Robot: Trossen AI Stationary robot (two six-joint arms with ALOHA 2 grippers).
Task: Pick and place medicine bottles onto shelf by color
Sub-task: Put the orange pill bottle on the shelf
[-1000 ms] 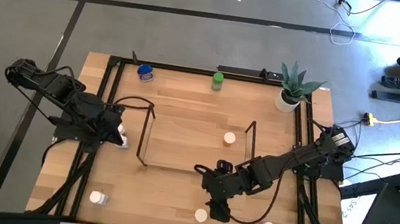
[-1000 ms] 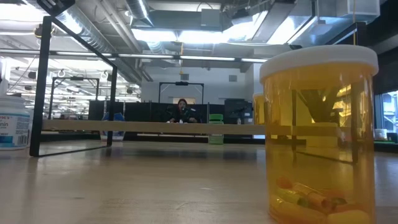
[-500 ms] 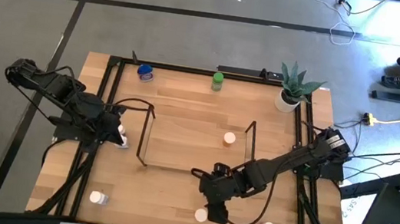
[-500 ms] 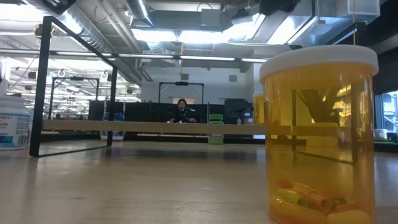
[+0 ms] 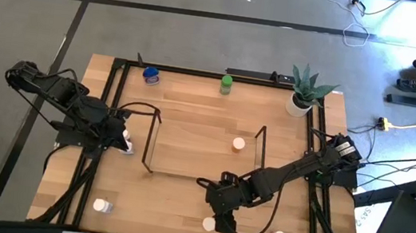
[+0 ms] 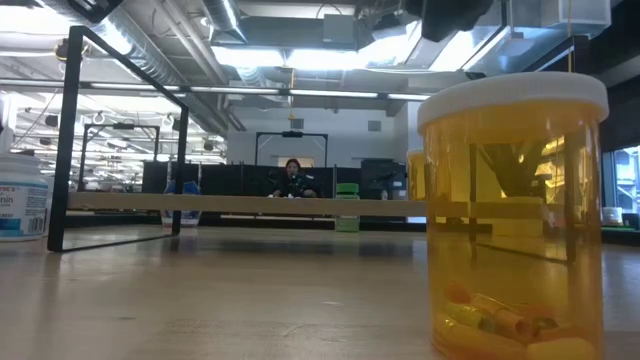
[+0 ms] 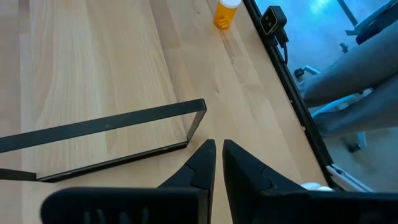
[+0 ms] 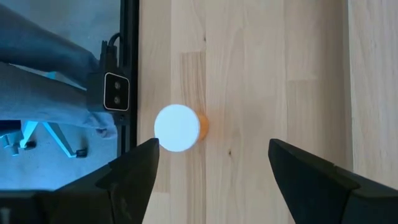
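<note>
High view: my right gripper [image 5: 220, 221] is hanging open beside the white-capped orange bottle [image 5: 209, 224], bottom centre. My left gripper [image 5: 125, 145] is sitting closed, left of the shelf [image 5: 155, 138].

Right wrist view: the bottle [image 8: 180, 127] is standing upright left of centre, between my spread fingers [image 8: 134, 173]. I judge it light, rigid and slick, so I'm planning to grip the body below the cap.

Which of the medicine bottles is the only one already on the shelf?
The white-capped orange bottle, standing inside the wire shelf near its right end. All the others sit outside the frame, along the table's far and near edges and by my left gripper.
</note>
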